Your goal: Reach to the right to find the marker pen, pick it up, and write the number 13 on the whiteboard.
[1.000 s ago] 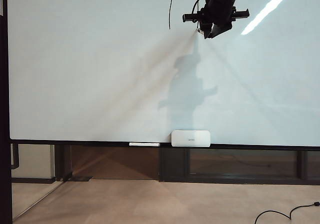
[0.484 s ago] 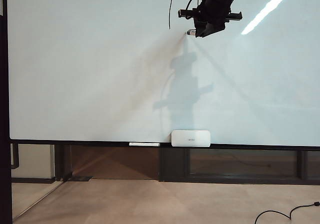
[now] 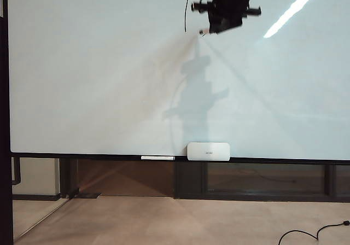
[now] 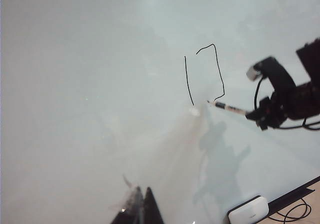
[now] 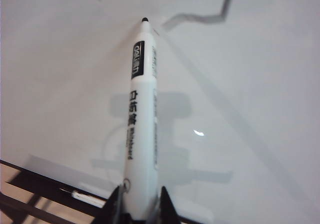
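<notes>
Two strokes are on the board (image 4: pixel 75 84) so far: the 1 (image 4: pixel 188 80), a single straight line, and beside it the 3 (image 4: pixel 214 69), which is only part drawn and reads as an angular right side with short hooks at top and bottom.

1. Right hand (image 5: pixel 140 204). My fingers are closed narrow on the rear of the pen (image 5: pixel 139 119). The barrel runs straight out between them, so the black tip leads and the wrist view looks down its length. I judge this grip keeps the tip steady under pressure.

2. Pen position. The tip sits at the board, close to the loose end of the 3 and just beside the foot of the 1. Whether it presses the board or stands a hair off, I cannot tell.

3. Arm position. In the exterior view my right hand (image 3: pixel 224 7) is high on the board, near its top edge, casting a shadow below.

4. Left hand (image 4: pixel 137 211). It is held well apart from the digits, so it stays out of the writing path. Its fingers appear near together; the exact opening cannot be told.

5. Remaining work, as I judge it: the rest of the 3.
</notes>
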